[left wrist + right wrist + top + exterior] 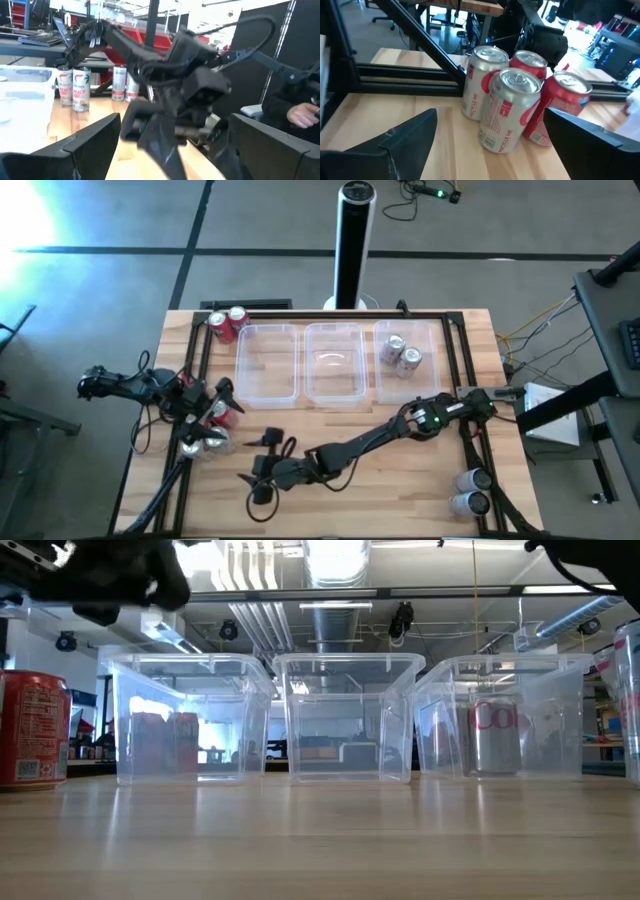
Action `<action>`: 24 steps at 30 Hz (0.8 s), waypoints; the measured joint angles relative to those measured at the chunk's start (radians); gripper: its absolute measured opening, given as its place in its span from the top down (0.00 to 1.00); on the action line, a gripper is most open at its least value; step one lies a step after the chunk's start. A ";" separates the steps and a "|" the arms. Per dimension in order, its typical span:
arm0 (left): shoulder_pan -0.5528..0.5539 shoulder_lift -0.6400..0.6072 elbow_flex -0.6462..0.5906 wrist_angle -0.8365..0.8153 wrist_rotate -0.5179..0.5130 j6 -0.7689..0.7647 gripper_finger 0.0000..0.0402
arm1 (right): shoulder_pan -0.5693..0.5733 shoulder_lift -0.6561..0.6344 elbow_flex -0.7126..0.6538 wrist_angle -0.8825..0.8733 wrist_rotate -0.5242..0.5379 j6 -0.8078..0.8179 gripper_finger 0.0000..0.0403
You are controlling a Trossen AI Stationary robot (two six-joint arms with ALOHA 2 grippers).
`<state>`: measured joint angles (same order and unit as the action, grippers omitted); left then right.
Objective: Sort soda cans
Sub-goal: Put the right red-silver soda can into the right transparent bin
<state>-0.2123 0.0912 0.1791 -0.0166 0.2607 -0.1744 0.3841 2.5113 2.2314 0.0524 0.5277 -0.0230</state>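
The right gripper (262, 472), fingers spread and empty, faces an upright cluster of soda cans (512, 107) straight ahead, beside the open left gripper (222, 393).

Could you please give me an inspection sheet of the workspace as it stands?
Surface: wooden table, with three clear tubs in a row at the back.
Job's things: two silver cans in the right tub; two red cans at the back left corner; a mixed cluster of red and silver cans at the left front; two silver cans standing at the right front.
Clutter: nothing seen.
Grippers: left gripper open, by the cluster; right gripper open, reached across and facing the cluster.
Cables: loose cables on the floor to the right.
Surroundings: tall tower unit behind the table; a person's hand beyond the table.
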 joint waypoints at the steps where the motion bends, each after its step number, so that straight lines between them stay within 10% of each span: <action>1: 0.000 0.005 0.000 0.002 0.000 0.000 0.11 | 0.003 -0.014 -0.001 -0.027 -0.001 0.000 0.10; 11: 0.000 0.050 0.000 -0.001 0.000 0.000 0.11 | 0.009 -0.157 -0.092 -0.206 -0.003 -0.006 0.10; 24: 0.000 0.109 0.000 0.001 0.001 0.000 0.11 | 0.036 -0.529 -0.596 -0.056 0.056 0.096 0.10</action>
<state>-0.2123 0.2004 0.1791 -0.0161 0.2613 -0.1744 0.4198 1.9826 1.6350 -0.0041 0.5836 0.0728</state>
